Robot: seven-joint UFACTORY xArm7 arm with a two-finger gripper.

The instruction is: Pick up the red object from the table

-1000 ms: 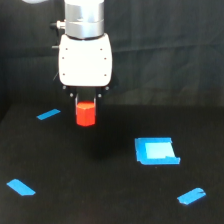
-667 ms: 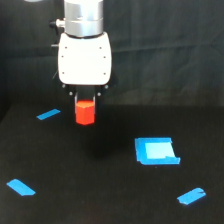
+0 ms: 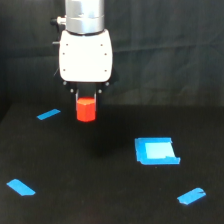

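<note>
The table (image 3: pixel 110 200), the largest element I see in the exterior view, is a flat black matte surface filling the lower half of the frame beneath a black curtain (image 3: pixel 165 50). Above it hangs the arm's silver wrist section (image 3: pixel 84 15), joined to the white gripper body (image 3: pixel 85 56), which sits left of centre. At the underside of that body is the gripper (image 3: pixel 86 100); I see only the short dark finger bases flanking the top of the red object (image 3: pixel 85 109), with the jaws narrowed onto it and pinching its upper part. The red object hangs directly under the gripper, upright; a faint dark patch lies on the table below it, and I cannot tell whether it has cleared the surface. A blue square patch (image 3: pixel 156 151) with a paler centre lies toward the exterior view's right. Three blue tape strips follow: one at lower left (image 3: pixel 21 187), one at lower right (image 3: pixel 191 195), and one beside the red object's left (image 3: pixel 48 114).
</note>
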